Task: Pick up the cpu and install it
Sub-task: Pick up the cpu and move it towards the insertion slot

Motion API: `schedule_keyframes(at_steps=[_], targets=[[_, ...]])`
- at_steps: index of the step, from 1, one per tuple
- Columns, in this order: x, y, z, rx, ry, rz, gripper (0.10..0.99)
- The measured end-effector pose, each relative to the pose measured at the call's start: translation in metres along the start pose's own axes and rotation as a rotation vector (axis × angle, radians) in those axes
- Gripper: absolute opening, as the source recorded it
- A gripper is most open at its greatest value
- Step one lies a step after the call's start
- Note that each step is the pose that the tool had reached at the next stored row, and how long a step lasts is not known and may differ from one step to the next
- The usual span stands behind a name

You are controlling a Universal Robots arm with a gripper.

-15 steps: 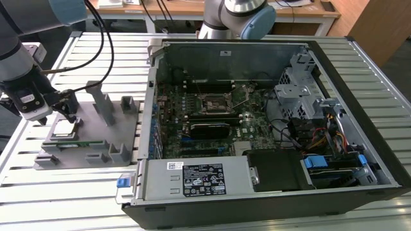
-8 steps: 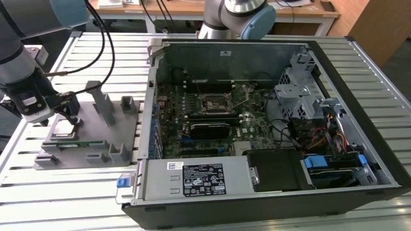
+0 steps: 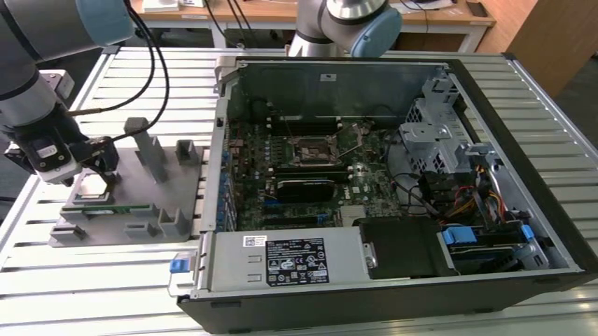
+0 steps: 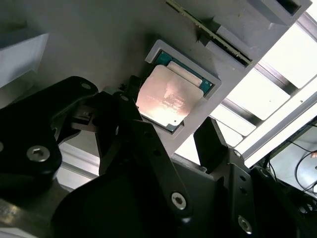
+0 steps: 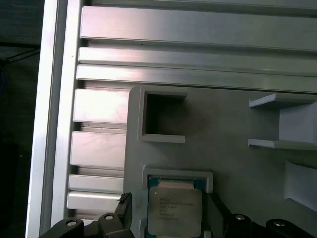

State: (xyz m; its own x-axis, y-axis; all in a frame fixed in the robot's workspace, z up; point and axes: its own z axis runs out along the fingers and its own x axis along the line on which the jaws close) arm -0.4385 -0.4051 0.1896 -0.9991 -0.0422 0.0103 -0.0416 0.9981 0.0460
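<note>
Gripper [image 4: 168, 111] open, fingers straddling the cpu [image 4: 170, 95] seated in the grey holder [image 4: 99, 39] pocket – I'd centre squarely on its edges and close gently – no tilting

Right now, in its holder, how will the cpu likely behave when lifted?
The cpu looks thin, flat and metal-lidded, so it is probably stiff and light. Its shiny top suggests a slippery surface. It sits framed by a recess of the grey holder, so a tilted lift might catch.
</note>
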Motion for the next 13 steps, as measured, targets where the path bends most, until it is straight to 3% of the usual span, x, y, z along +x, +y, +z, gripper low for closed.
schedule_keyframes(at_steps=[5,7,8,13], targets=[[-0.0036,-0.0008,0.0029,0.0,0.0,0.006,0.706],[-0.006,-0.0009,0.0031,0.0,-0.0004,0.007,0.69],[-0.0061,-0.0009,0.0031,0.0,-0.0004,0.007,0.62],[-0.0058,-0.0022,0.003,0.0,-0.0003,0.007,0.62]])
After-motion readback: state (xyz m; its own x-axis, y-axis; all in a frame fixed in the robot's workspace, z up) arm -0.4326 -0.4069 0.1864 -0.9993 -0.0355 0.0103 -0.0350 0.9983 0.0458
